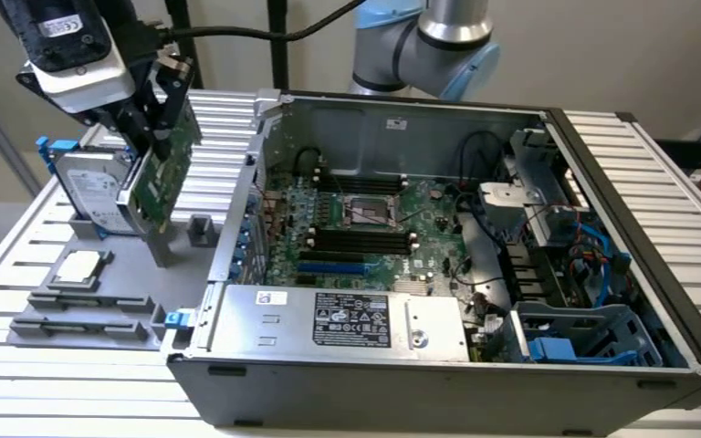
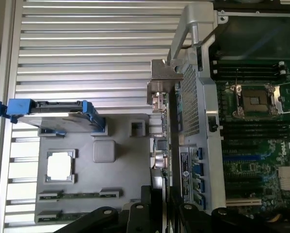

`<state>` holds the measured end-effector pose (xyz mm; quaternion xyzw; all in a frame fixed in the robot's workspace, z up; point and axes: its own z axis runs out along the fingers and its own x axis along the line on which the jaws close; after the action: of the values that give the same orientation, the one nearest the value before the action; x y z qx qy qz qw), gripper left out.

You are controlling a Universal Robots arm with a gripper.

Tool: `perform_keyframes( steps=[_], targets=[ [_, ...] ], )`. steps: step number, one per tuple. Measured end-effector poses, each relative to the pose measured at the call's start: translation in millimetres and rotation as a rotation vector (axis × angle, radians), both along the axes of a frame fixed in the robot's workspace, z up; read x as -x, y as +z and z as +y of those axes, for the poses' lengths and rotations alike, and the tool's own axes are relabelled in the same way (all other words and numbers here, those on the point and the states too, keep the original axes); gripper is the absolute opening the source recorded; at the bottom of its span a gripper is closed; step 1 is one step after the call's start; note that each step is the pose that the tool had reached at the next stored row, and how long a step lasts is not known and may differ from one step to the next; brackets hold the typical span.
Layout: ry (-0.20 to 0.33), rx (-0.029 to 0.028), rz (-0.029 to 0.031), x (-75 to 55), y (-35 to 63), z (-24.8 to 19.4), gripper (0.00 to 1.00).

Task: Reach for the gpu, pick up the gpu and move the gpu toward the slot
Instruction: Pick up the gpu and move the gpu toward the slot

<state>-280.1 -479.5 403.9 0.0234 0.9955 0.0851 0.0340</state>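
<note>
The gpu [image 1: 163, 173] is a green card standing upright over the grey parts tray [image 1: 120, 274], at the exterior view's left, beside the open computer case. My gripper [image 1: 153, 128] is shut on its upper edge. The card's lower edge is close above a grey holder post [image 1: 163, 248]; whether they touch I cannot tell. In the wrist view the gpu [image 2: 172, 145] is a dark sliver edge-on with its silver bracket [image 2: 162, 80] at the far end, and my gripper [image 2: 167, 211] clamps it from both sides. The blue slot [image 1: 332, 269] [image 2: 242, 158] lies on the motherboard inside the case.
A grey hard drive with a blue frame [image 1: 88, 187] [image 2: 53, 112] stands in the tray next to the gpu. A square silver chip [image 1: 79, 266] [image 2: 61, 166] lies nearer. The case's side wall [image 1: 238, 210] stands between tray and motherboard. A power supply [image 1: 339, 319] occupies the case's front.
</note>
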Motion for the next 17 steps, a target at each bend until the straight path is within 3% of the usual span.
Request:
perform_keyframes(
  steps=[5,10,13,17],
  targets=[
    [0.000,-0.0128,0.0017,-16.9,16.0,-3.9,0.26],
    [0.000,-0.0247,0.0073,-36.4,28.3,-5.7,0.26],
    [0.000,-0.0266,0.0157,-47.6,31.6,-6.9,0.26],
    [0.000,-0.0266,0.0328,-63.0,32.4,-8.7,0.26]
  ],
)
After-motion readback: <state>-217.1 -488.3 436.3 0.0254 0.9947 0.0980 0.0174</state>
